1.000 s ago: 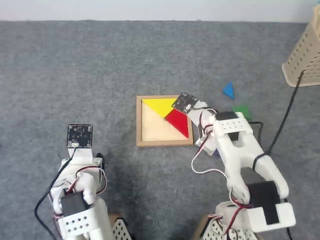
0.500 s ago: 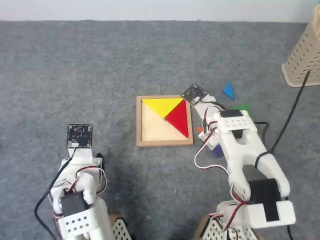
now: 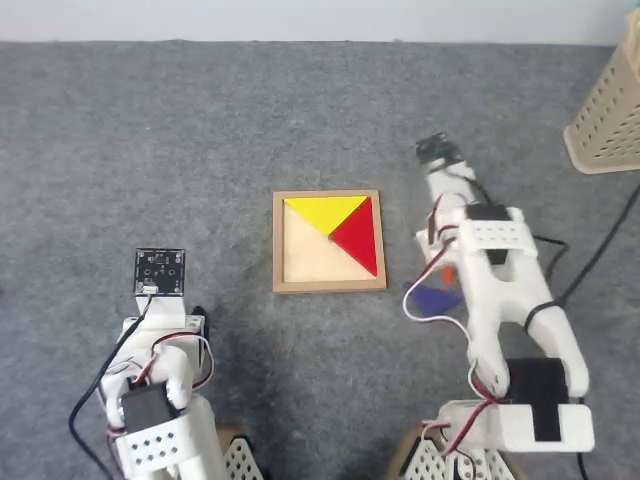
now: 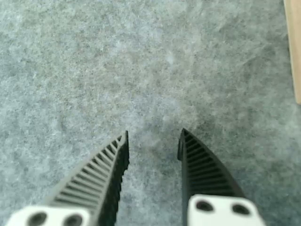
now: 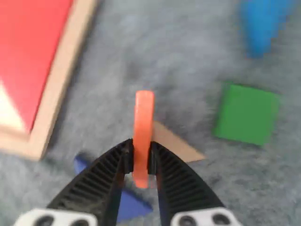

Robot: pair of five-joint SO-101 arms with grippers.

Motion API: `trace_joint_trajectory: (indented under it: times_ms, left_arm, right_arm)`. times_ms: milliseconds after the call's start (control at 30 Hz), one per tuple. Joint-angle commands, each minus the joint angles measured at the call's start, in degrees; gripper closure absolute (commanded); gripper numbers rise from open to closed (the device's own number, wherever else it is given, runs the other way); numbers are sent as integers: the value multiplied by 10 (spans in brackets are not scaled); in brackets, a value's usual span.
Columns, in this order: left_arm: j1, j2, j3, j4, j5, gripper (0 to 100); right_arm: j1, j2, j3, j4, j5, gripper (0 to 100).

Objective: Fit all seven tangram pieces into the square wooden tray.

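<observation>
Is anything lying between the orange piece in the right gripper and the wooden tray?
A blue piece, near the tray's corner; otherwise bare carpet separates the orange piece in the right gripper from the tray rim. The red piece fills that side.

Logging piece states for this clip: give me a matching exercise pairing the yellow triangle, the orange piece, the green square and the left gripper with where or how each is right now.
Column one:
1. yellow triangle
2. orange piece
3. green square
4. left gripper

Column two:
A. open, above bare carpet
B. lying flat on the carpet, outside the wooden tray
C. lying inside the wooden tray
D. held on edge in the right gripper

Pairs: 1-C, 2-D, 3-B, 4-A
</observation>
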Motion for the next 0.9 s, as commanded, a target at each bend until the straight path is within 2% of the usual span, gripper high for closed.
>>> trace_joint_trajectory:
  times_ms: [0,233,467,567,867]
  left_arm:
    - [-2,-4,-7,2,-4,832]
    - [-2,-4,-7,2,-4,832]
    - [-2,-4,-7,2,-4,832]
    - [-2,-4,-7,2,-4,832]
    - [-2,-4,-7,2,-4,832]
  right_arm:
    - [15,-7,-61,28,-24,993]
    - [27,0,-158,80,-28,993]
    - [-36,83,-296,141,-29,993]
    - [-44,143,-344,165,-62,993]
    - [-44,186,-359,194,-35,993]
